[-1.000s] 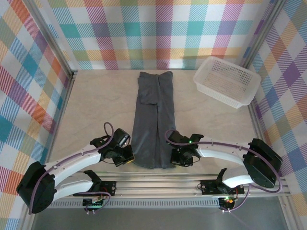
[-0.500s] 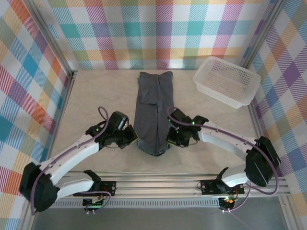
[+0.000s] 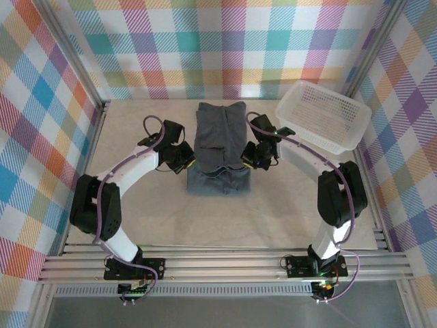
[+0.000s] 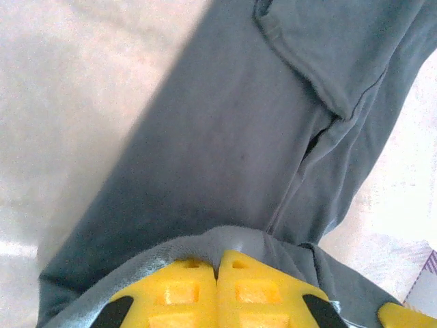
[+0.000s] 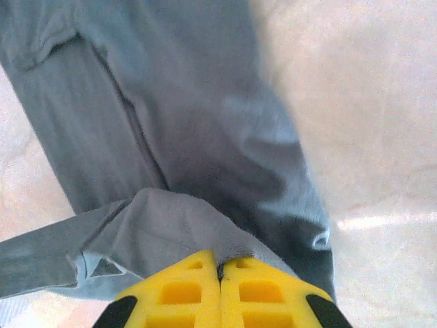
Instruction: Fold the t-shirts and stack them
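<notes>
- The t-shirt is partway through folding. Its sides are already turned in, which leaves a narrow dark grey strip, and a sleeve edge shows on top of it towards 12 o'clock.
- The crosswise fold looks to be in hand now. The 6 o'clock end is lifted and doubled over the body, with a soft rounded bend of cloth lying on the tabletop at the strip's 6 o'clock end.
- The left fingers are clenched on the lifted edge at the strip's 9 o'clock side. In the left wrist view the yellow fingers press together with a lip of grey fabric curling over them.
- The right fingers grasp the same edge at the 3 o'clock side. The right wrist view shows the yellow fingers shut, with a flap of cloth rising out of them.
- My reading of what is left:
  - Lay the carried edge down towards 12 o'clock and let go.
  - Perhaps fold once more.
  - Stack. I see one shirt and no stack begun.
- The shirt lies at about 12 o'clock from the middle of the tabletop, near the far wall.
- The white basket sits apart from it at 2 o'clock.
- The shirt's long axis runs from 12 to 6 o'clock, straight away from the arm bases.
  - The sleeve and shoulder end appears to point to 12.
  - The folded bend points to 6.
</notes>
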Motion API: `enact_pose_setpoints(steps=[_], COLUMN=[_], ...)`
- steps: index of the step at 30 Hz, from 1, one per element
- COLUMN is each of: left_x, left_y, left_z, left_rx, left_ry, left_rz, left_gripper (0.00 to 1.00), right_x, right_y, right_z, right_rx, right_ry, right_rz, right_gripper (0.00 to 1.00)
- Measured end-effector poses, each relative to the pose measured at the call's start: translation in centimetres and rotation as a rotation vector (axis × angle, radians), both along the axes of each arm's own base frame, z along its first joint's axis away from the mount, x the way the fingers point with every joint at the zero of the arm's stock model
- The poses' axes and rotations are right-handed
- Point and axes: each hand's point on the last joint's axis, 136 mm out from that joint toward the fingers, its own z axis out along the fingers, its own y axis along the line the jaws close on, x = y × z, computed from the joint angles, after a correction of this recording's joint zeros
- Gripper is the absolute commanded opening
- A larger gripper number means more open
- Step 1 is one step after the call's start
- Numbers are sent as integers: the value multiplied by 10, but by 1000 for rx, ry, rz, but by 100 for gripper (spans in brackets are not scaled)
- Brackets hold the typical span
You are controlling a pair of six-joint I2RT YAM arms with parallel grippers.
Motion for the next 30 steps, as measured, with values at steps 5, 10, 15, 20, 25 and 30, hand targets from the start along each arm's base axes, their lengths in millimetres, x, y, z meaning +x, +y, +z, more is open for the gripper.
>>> enact_pose_setpoints(steps=[5,10,15,20,25,30], left_x=[25,37,50,77,105,121], left_y=[-10,-12,-10,-9,-10,-3], left_z=[-4,-7,-3,8,-2,-27], left_rx=[-7,-5,-7,-12,-9,24], left_ry=[-10,-15,-27,-64,-61,-35], left_rz=[-40,-60,-65,-66,-75,-89], left_gripper=[0,0,0,0,7,65], right_x=[19,31,52,72,100,122], right_y=[0,-1,3,2,1,-3], right_z=[-14,-18,-5,1,-10,-29], right_rx=[6,19,48,69,83,98], right_ry=[22,28,-11,-35,-32,-26], right_rz=[-14,-18,-13,-22,-33,-10], right_gripper=[0,0,0,0,18,54])
